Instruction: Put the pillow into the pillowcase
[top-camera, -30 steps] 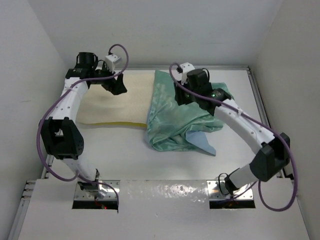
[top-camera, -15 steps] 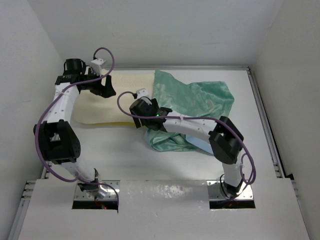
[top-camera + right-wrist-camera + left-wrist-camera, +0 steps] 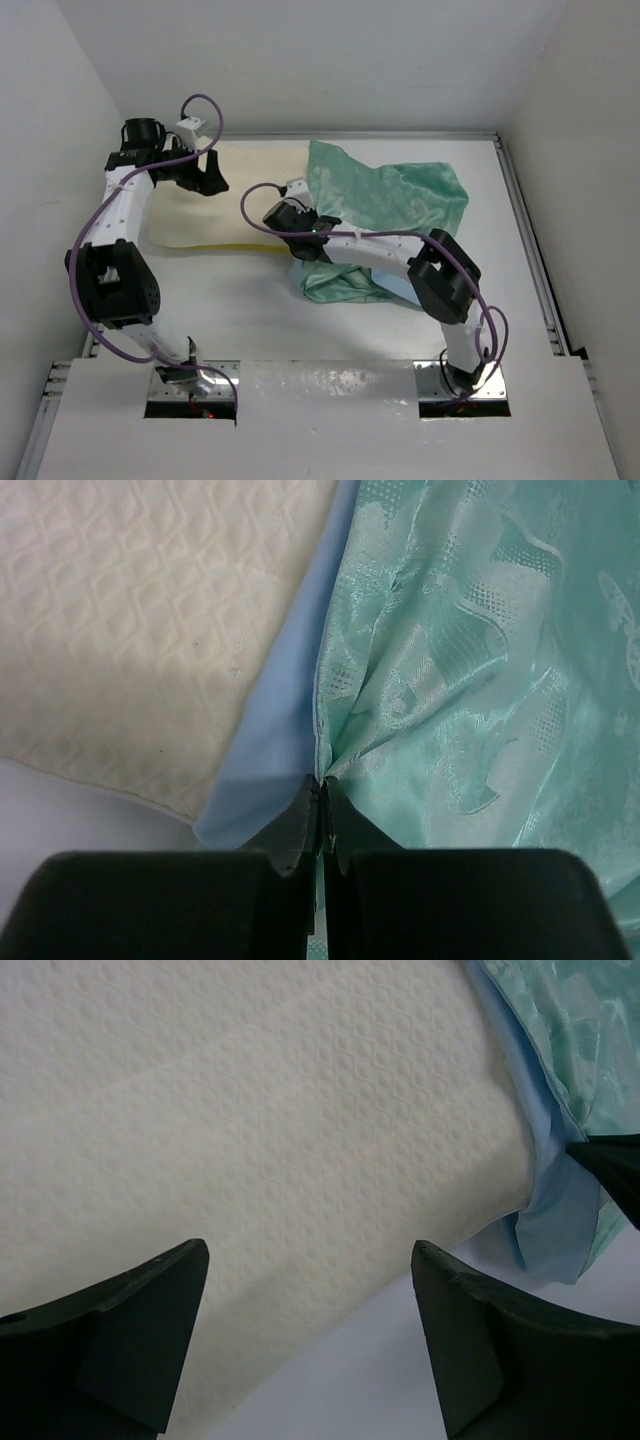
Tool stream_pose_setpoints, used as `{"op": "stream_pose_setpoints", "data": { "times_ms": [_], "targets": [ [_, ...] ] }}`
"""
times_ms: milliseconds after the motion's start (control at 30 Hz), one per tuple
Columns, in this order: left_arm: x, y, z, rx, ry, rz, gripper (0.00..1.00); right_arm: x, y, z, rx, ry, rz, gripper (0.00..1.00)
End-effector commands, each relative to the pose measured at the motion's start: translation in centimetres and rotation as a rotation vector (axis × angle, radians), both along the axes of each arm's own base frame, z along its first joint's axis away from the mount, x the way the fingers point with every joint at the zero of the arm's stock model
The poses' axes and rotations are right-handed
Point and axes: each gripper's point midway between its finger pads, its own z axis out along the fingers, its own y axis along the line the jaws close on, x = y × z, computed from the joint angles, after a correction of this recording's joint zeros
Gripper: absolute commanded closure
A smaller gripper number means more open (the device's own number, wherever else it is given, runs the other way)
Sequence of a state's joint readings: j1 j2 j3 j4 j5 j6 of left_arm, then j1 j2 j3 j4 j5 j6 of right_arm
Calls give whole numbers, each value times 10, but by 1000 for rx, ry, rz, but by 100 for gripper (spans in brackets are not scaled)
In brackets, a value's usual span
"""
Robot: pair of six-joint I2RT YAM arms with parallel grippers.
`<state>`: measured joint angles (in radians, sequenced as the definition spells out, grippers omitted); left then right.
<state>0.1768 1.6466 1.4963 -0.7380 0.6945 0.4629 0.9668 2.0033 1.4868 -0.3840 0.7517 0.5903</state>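
Observation:
The cream quilted pillow (image 3: 245,200) lies flat at the back left, and its right end meets the pillowcase (image 3: 395,195), a crumpled teal satin cloth. My left gripper (image 3: 205,182) hovers open over the pillow's left part. In the left wrist view the pillow (image 3: 250,1110) and bare table fill the wide gap between the left gripper's (image 3: 308,1252) jaws. My right gripper (image 3: 303,238) is at the pillowcase's left edge. In the right wrist view it (image 3: 322,785) is shut on the hem, where teal pillowcase (image 3: 460,660) meets the light blue lining (image 3: 280,730), beside the pillow (image 3: 130,630).
The white table (image 3: 230,300) is boxed in by white walls at the left, back and right. A metal rail (image 3: 528,250) runs along the right side. The pillowcase's lower fold (image 3: 345,285) bunches under the right forearm.
The right arm swung left from on top of the pillowcase to its left edge, and the gripper shut on the hem. The left gripper drifted left over the pillow, still open.

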Motion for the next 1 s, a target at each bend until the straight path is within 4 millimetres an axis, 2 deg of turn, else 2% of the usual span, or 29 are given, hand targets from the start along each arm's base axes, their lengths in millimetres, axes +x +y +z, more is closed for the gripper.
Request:
{"op": "stream_pose_setpoints", "data": {
  "times_ms": [0, 33, 100, 133, 167, 200, 267, 300, 333, 367, 400, 433, 467, 500, 533, 567, 600, 667, 700, 767, 833, 867, 967],
  "targets": [
    [-2, -4, 25, -12, -71, -20, 19, 17, -3, 59, 117, -79, -9, 100],
    [-3, -5, 25, -14, -71, -30, 21, 24, -11, 74, 154, -90, -17, 100],
    [-9, -12, 26, -33, -65, -78, 28, 31, -9, 97, 225, -117, 36, 100],
    [-13, -24, 27, -3, -94, -159, 32, 30, -13, 115, 281, -138, 61, 100],
    [-25, -34, 19, 17, -49, -213, 32, 35, -11, 134, 332, -185, 78, 100],
    [-29, -46, 22, 48, -56, -275, 32, 38, -14, 146, 360, -207, 77, 100],
    [-45, -86, 19, 68, -56, -428, 29, 51, -28, 183, 466, -257, 44, 100],
    [-49, -98, 15, 52, -49, -451, 28, 65, -45, 201, 503, -289, -1, 100],
    [-49, -118, 12, 30, -47, -453, 26, 68, -56, 219, 552, -325, -31, 100],
    [-46, -128, 14, 34, -57, -447, 24, 73, -68, 231, 576, -358, -63, 100],
    [-49, -154, 11, 46, -68, -487, 21, 83, -89, 242, 594, -405, -111, 100],
    [-50, -168, 10, 72, -80, -506, 19, 85, -102, 252, 602, -440, -145, 100],
    [-45, -176, 9, 122, -103, -497, 17, 85, -130, 269, 596, -504, -220, 100],
    [-54, -203, 11, 125, -116, -542, 13, 85, -145, 279, 594, -538, -261, 100],
    [-49, -218, 10, 133, -148, -545, 10, 83, -165, 289, 578, -581, -325, 100],
    [-49, -231, 11, 128, -163, -556, 6, 72, -183, 307, 588, -627, -359, 100],
    [-53, -258, 8, 109, -187, -592, 1, 68, -201, 315, 582, -658, -401, 100],
    [-58, -283, 0, 107, -201, -614, 0, 49, -231, 333, 566, -724, -459, 100],
    [-70, -306, -3, 92, -208, -659, 0, 42, -237, 337, 560, -737, -466, 100],
    [-76, -347, -12, 44, -249, -713, 0, 26, -249, 338, 536, -741, -468, 100],
    [-81, -371, -8, -17, -269, -750, 0, 17, -252, 335, 551, -731, -467, 100],
    [-81, -387, -20, -44, -239, -761, 0, 9, -257, 330, 553, -723, -472, 100],
    [-78, -419, -31, -142, -169, -796, 0, -2, -263, 316, 548, -699, -484, 100]
  ]
}}
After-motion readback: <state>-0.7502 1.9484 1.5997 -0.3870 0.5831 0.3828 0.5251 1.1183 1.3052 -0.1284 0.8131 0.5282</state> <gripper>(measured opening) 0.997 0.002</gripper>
